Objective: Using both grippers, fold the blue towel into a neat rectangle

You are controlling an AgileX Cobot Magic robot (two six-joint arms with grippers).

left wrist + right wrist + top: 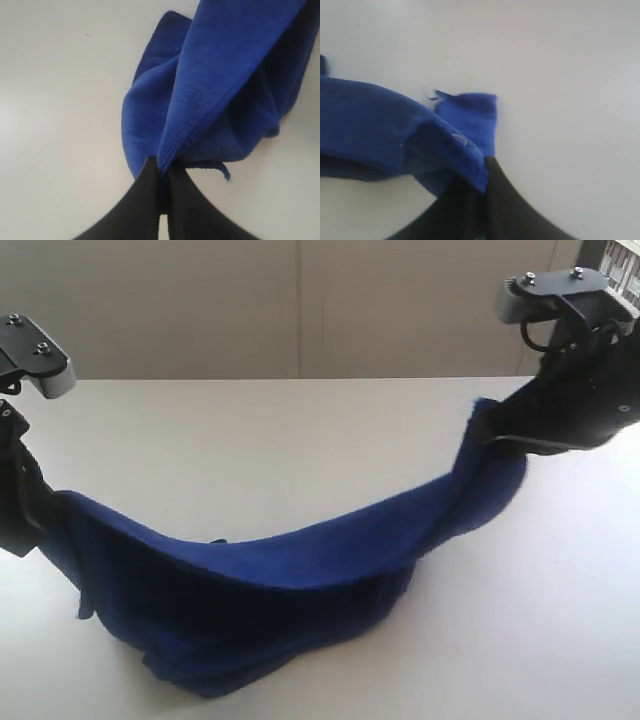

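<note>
I had the left gripper point(163, 176) and right gripper point(482, 184) each pinching one towel point(300, 575) end; the towel's middle sagged onto the table point(250, 430).

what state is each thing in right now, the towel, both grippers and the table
blue towel: not folded flat, held up at both ends, sagging in the middle, lower folds bunched and seeming to rest on the table
left gripper: shut on an edge of the towel
right gripper: shut on the towel's other end
table: white surface under the towel's hanging middle
</note>
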